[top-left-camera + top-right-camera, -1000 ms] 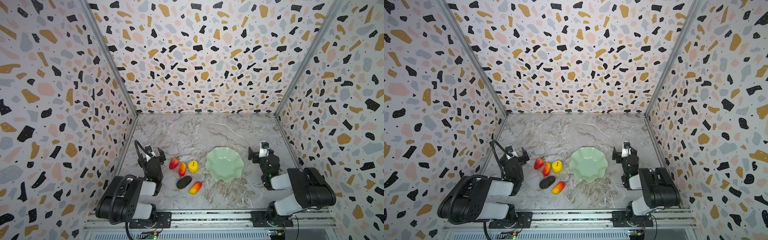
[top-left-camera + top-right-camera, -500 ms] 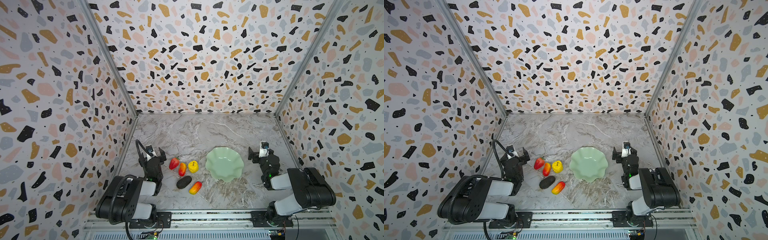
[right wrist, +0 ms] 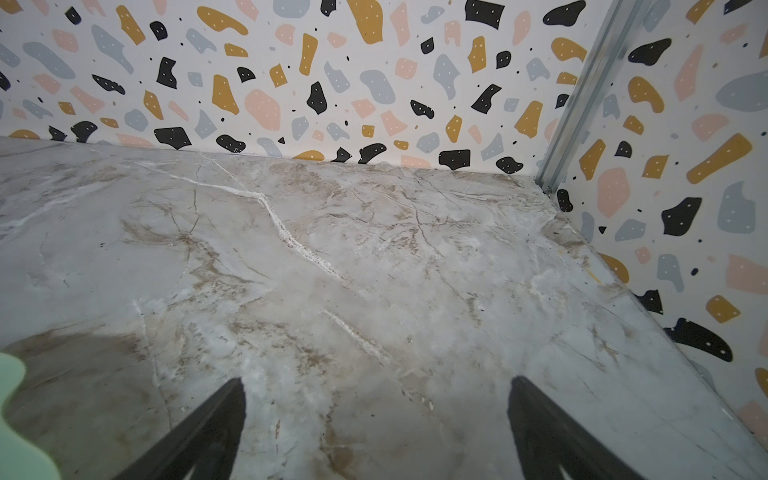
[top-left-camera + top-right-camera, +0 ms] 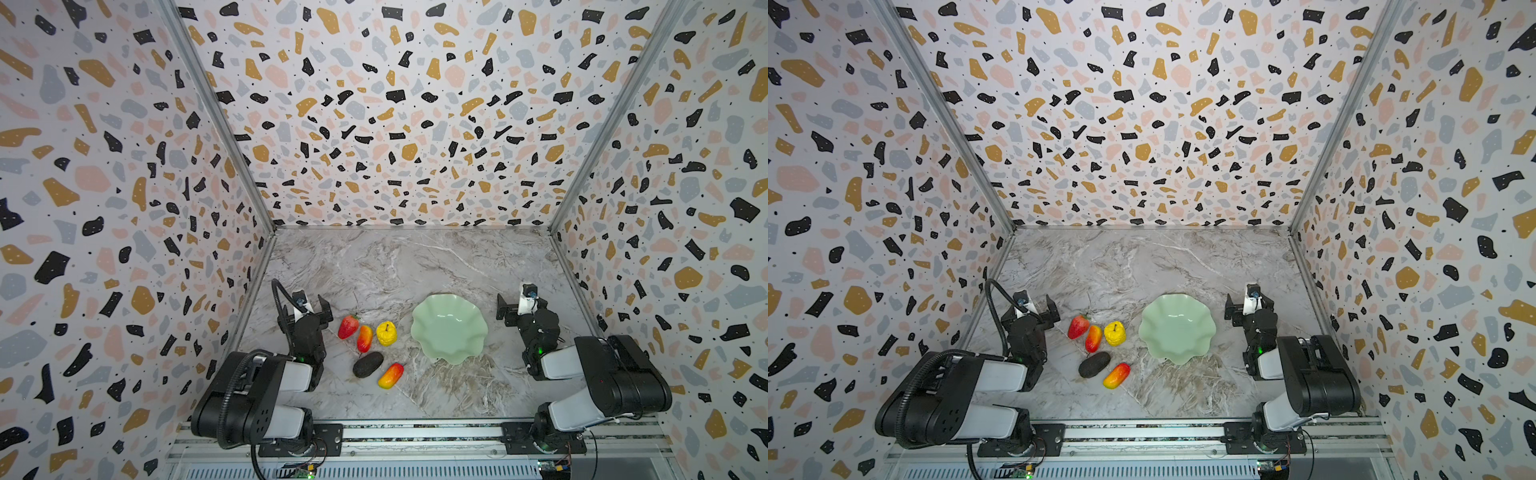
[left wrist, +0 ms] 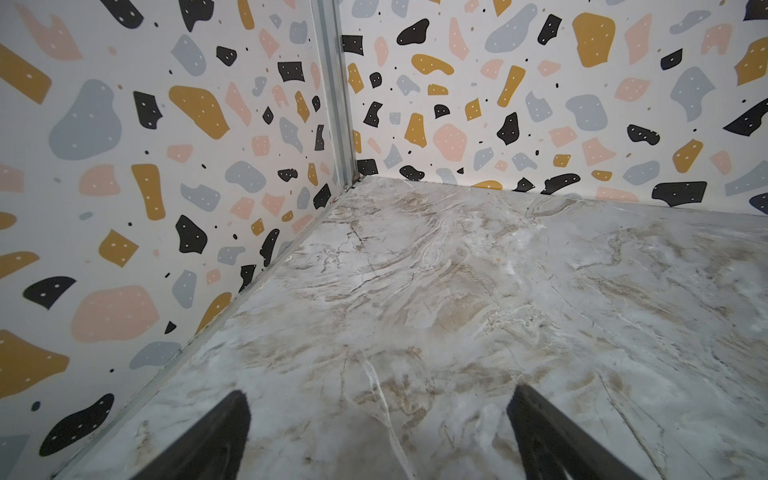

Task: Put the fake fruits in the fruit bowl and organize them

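**Top views.** Fruit bowl [image 4: 449, 332] is empty. All five fruits lie on the table [image 4: 374, 270] to its left.
- **Step (judged):** first pick, prob. the yellow fruit w/ the right gripper.
- **Rec.:** turn the wrist toward it and straddle its narrow width from the free side. The far mango [image 4: 364, 338] sits close beside it. Close gently, as glossy plastic may slip.
- **Other fruits:** strawberry is last in the row. Avocado [image 4: 368, 365] and near mango [image 4: 390, 375] lie nearer the arm bases.
- **Grippers:** left jaws apart and empty, just beside the strawberry, not over it. Right gripper [image 4: 1250, 305] jaws wide and empty, on the bowl's far side.

**Left wrist.** Fingers [image 5: 208, 440] apart, bare marble between them, no fruit in frame.

**Right wrist.** Fingers [image 3: 199, 436] apart. Bowl rim [image 3: 12, 395] shows at the frame edge, outside the fingers.
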Robot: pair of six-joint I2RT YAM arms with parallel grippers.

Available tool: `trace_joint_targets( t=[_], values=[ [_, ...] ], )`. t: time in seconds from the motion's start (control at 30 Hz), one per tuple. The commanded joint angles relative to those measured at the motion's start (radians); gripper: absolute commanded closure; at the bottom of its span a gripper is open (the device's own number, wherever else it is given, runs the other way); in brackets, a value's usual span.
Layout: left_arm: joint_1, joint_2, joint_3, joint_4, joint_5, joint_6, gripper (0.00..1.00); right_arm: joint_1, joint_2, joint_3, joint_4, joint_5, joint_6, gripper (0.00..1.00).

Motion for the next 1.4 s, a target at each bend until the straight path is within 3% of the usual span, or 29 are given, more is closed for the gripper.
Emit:
trace_joint_targets(
  t=[0.0,0.17,0.27,0.4,0.5,0.6,0.7,0.97,1.13,1.37],
  values=[
    [0.006,-0.008,0.014,0.044,0.002,0.013,0.01,0.004,-0.02,0.021,-0.011,0.008,-0.006,0.01],
    [0.006,-0.01,0.012,0.045,0.004,0.013,0.0,0.008,-0.037,0.018,-0.005,0.037,-0.002,0.01],
    [0.005,-0.025,0.024,0.037,0.009,0.019,0.01,0.013,-0.169,0.051,-0.167,0.072,0.006,0.01],
    [-0.002,-0.167,0.268,-0.522,0.003,-0.042,0.0,0.078,-0.353,0.157,-0.459,0.06,-0.031,0.01],
    [-0.005,-0.223,0.454,-0.823,0.086,-0.106,0.0,0.225,-0.429,0.292,-0.706,0.089,-0.061,0.01],
    [-0.015,-0.269,0.636,-1.129,0.153,-0.109,0.0,0.372,-0.456,0.362,-0.802,0.07,-0.079,0.01],
    [-0.017,-0.333,0.776,-1.359,0.191,-0.085,0.0,0.474,-0.407,0.48,-0.944,-0.037,-0.079,0.01],
    [-0.017,-0.461,1.029,-1.776,0.288,0.02,0.0,0.74,-0.143,0.817,-1.351,-0.385,-0.39,0.01],
    [-0.017,-0.461,1.144,-1.919,0.403,0.009,0.0,0.903,0.064,0.971,-1.495,-0.413,-0.54,0.01],
    [-0.019,-0.455,1.212,-2.017,0.46,0.023,0.0,1.014,0.228,1.077,-1.529,-0.402,-0.588,0.05]
  ],
)
